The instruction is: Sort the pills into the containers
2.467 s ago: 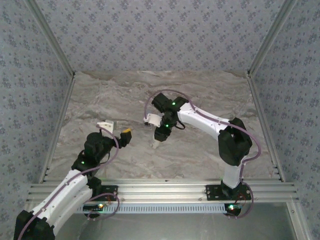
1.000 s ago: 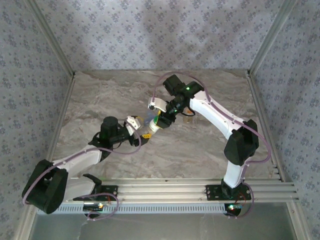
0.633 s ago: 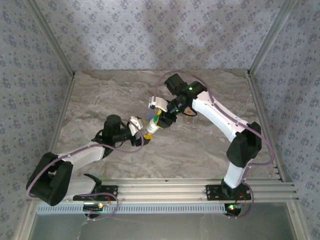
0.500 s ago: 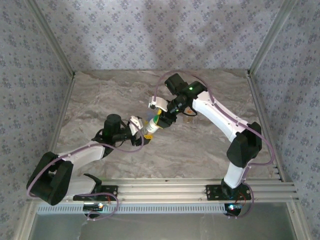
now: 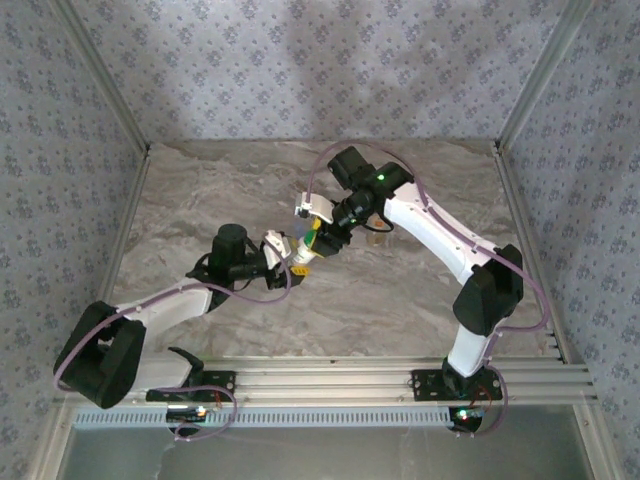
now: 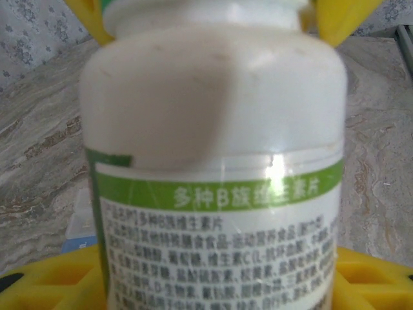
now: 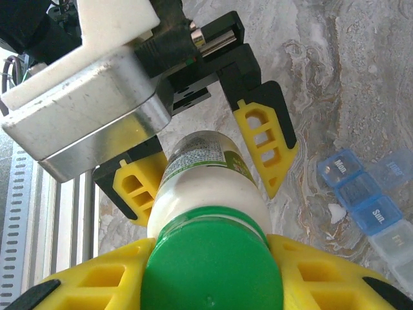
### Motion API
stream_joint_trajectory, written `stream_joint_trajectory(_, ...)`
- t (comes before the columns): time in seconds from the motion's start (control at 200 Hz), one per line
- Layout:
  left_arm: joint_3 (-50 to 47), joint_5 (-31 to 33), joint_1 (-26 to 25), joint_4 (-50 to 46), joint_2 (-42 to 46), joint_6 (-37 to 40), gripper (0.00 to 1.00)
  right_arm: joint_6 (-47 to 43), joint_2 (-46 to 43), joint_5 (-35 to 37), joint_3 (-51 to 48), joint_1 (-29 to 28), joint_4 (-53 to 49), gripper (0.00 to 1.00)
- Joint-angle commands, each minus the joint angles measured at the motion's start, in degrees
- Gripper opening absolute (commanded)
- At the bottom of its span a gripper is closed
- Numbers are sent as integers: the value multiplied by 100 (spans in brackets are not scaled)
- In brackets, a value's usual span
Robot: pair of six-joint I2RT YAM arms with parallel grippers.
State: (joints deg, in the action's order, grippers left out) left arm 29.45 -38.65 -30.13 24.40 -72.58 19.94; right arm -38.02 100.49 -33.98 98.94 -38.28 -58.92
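A white pill bottle (image 7: 206,187) with a green cap (image 7: 210,265) and green-banded label hangs above the table middle; it is small in the top view as the bottle (image 5: 304,252). My right gripper (image 7: 210,274) is shut on the cap end. My left gripper (image 5: 288,258) straddles the bottle's body, open. One of its yellow fingers (image 7: 137,187) lies against the side, and the other finger (image 7: 264,145) stands slightly off it. In the left wrist view the bottle (image 6: 213,161) stands close up between my left gripper (image 6: 213,287) jaws.
A blue and clear weekly pill organizer (image 7: 361,200) lies on the marble table (image 5: 400,300) just behind the bottle, seen also as the organizer (image 5: 378,238). Patterned walls enclose the table on three sides, and an aluminium rail (image 5: 330,380) runs along the near edge.
My left arm has reached in from the near left to the bottle, and its jaws have narrowed around the body. The right arm keeps the bottle held, raised and turned.
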Motion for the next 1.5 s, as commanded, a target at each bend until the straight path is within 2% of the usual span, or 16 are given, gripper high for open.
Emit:
stream_joint_trajectory(0.0, 140, -186, -54, -47, -46, 93, 61, -65, -134, -241, 141, -13, -23, 41)
stream_joint_trajectory(0.1, 149, -172, -62, -87, -70, 123, 61, -64, -160, -249, 141, -4, -4, 41)
stream_joint_trajectory(0.165, 149, -174, -72, -93, -92, 113, 52, -54, -169, -265, 133, 3, 19, 41)
stream_joint_trajectory(0.28, 149, -135, -111, -65, -78, 73, 47, -39, -162, -266, 134, -1, 47, 41)
stream_joint_trajectory(0.415, 149, -84, -139, -89, 6, 75, 46, -39, -174, -217, 108, 10, 39, 41)
stream_joint_trajectory(0.49, 148, -51, -139, -152, 33, 102, 42, -39, -196, -187, 85, 26, 48, 41)
stream_joint_trajectory(0.595, 118, -19, -141, -104, 100, 22, 31, 134, -238, -173, 56, 77, 166, 45)
stream_joint_trajectory(0.675, 36, 179, -138, 116, 187, -113, 23, 326, -274, -53, 28, 109, 285, 55)
stream_joint_trajectory(0.805, -78, 584, -125, 360, 312, -234, 6, 579, -485, -3, -118, 180, 479, 59)
stream_joint_trajectory(0.915, -157, 794, -116, 535, 349, -365, 2, 892, -866, 41, -397, 200, 839, 63)
stream_joint_trajectory(1.035, -269, 1077, -116, 909, 473, -821, 0, 1851, -1539, 649, -997, 206, 1777, 64)
stream_joint_trajectory(1.124, -577, 1381, -146, 1805, 516, -1413, 0, 2980, -2068, 1524, -1599, 209, 2821, 64)
stream_joint_trajectory(1.189, -661, 1628, -197, 2024, 581, -1646, 0, 3777, -2374, 1648, -2040, 209, 3443, 64)
stream_joint_trajectory(1.314, -676, 1695, -269, 2136, 722, -1754, 0, 5426, -2618, 1724, -2764, 152, 4575, 62)
stream_joint_trajectory(1.414, -636, 1677, -347, 2191, 732, -1779, 0, 5933, -2464, 1723, -2789, -16, 4953, 60)
stream_joint_trajectory(1.494, -629, 1728, -406, 2305, 697, -1803, 0, 5993, -2387, 2086, -2755, -182, 5066, 59)
